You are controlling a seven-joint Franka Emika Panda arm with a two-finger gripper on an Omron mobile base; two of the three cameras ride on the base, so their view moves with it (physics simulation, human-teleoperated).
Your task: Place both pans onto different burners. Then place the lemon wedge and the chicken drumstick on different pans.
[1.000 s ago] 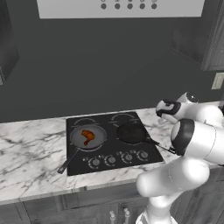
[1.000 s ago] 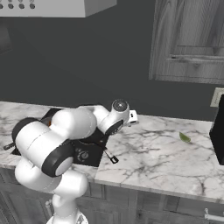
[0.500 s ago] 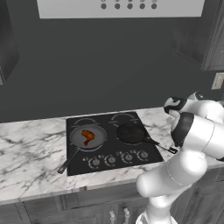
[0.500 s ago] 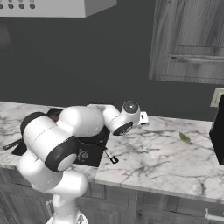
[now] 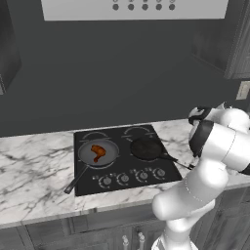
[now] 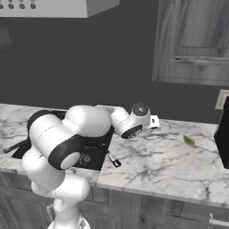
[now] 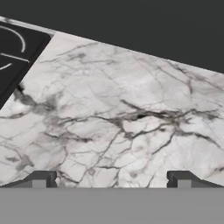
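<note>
No readable text anywhere in the scene.

We find no words, brands or numbers on the cooktop [image 5: 124,158], its knobs [image 5: 132,177], the hood panel [image 5: 134,9] with its row of small dark dots, or the cabinet door [image 6: 192,42]; the marks are too small to read.

Drumstick [image 5: 98,152] in left pan [image 5: 99,152]; lemon wedge [image 6: 188,141] far right.

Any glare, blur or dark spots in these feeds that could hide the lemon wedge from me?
Right base view: even light, no glare; the lemon wedge reads clearly against the pale marble counter, though tiny. Left base view: glossy cooktop is dark, yet the drumstick stands out. Hand view: soft, slightly blurred marble; open gripper casts no obvious shadow.
</note>
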